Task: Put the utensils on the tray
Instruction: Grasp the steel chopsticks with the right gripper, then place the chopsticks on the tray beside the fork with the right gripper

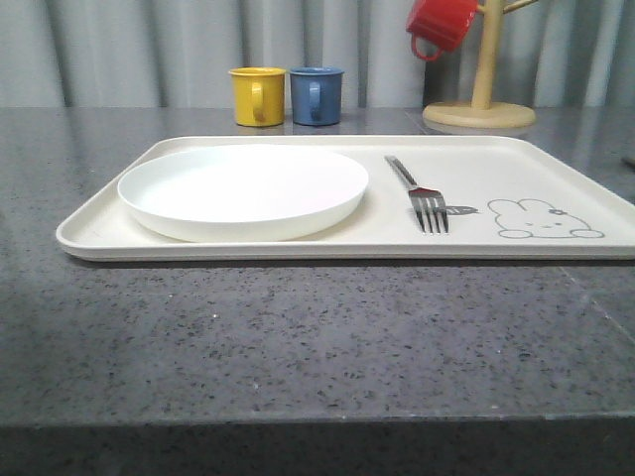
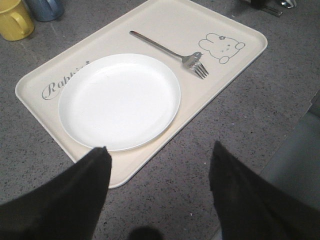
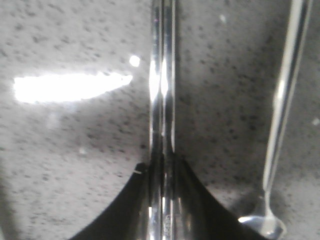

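Note:
The cream tray [image 1: 516, 159] [image 2: 165, 20] lies across the dark counter. On it a silver fork [image 1: 418, 193] [image 2: 170, 51] rests beside the rabbit drawing. My left gripper [image 2: 159, 150] hovers open above the tray's corner and the counter, with nothing between its black fingers [image 2: 85, 175]. In the right wrist view my right gripper [image 3: 162, 167] is shut on the pair of silver chopsticks [image 3: 163, 75], which run straight away from the jaws over the counter. A silver spoon [image 3: 280, 110] lies on the counter beside them.
A round white plate [image 1: 243, 188] [image 2: 119, 100] takes up the tray's left half. Behind the tray stand a yellow cup [image 1: 257, 95] and a blue cup [image 1: 317, 95]. A red cup [image 1: 442, 25] hangs on a wooden stand [image 1: 481, 104] at the back right.

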You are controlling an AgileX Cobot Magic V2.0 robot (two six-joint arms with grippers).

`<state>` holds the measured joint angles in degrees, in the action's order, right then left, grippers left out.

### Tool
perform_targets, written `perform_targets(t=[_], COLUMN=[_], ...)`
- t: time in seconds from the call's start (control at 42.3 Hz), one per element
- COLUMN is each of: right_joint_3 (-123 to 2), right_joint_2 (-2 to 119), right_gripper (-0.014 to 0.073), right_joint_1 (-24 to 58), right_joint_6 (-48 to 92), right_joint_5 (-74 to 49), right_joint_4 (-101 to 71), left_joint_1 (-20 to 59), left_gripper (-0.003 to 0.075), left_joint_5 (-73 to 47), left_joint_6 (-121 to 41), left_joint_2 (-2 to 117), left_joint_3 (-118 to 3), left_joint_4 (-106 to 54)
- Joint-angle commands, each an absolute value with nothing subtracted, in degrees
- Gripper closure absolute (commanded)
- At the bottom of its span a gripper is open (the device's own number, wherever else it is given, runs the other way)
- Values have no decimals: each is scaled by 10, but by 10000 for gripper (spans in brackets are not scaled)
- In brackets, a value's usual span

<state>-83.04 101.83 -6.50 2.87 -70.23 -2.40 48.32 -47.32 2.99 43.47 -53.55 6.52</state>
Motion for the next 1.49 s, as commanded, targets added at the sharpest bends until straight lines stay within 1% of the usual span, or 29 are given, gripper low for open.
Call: perform_targets(t=[0.0,0.142,0.26,0.426,0.52,0.615,0.686,0.757,0.875,0.946,0.993,1.112,1.254,1.372,1.466], right_joint_3=[-869,-896,-903,-903,-903,-903,-903,-903,-903,-904,-904,-905,-903,-880,-853], right_joint_2=[975,962,966,996,1015,1025,1029,1030,1028,1024,1017,993,946,906,883], right_gripper=[557,557,555,555,555,552,524,466,330,269,253,253,251,234,191], right_joint_1=[-40,29,87,119,121,121,121,121,121,121,121,121,112,81,41], right_joint_6=[38,47,24,-64,-104,-115,-115,-115,-114,-110,-100,-55,-37,-37,-27], right_joint_5=[-768,-768,-734,-730,-726,-723,-720,-716,-718,-710,-700,-701,-719,-727,-730], right_joint_4=[-68,-124,-140,-143,-147,-152,-153,-154,-153,-143,-137,-110,-56,-10,10], left_joint_1=[487,487,487,487,487,487,487,487,487,487,487,487,487,487,487], left_gripper=[291,291,291,291,291,291,291,291,291,291,291,291,291,291,291], left_joint_5=[-432,-432,-432,-432,-432,-432,-432,-432,-432,-432,-432,-432,-432,-432,-432], left_joint_6=[35,35,35,35,35,35,35,35,35,35,35,35,35,35,35], left_joint_2=[432,432,432,432,432,432,432,432,432,432,432,432,432,432,432], left_joint_3=[-551,-551,-551,-551,-551,-551,-551,-551,-551,-551,-551,-551,-551,-551,-551], left_joint_4=[70,70,70,70,70,70,70,70,70,70,70,70,70,70,70])
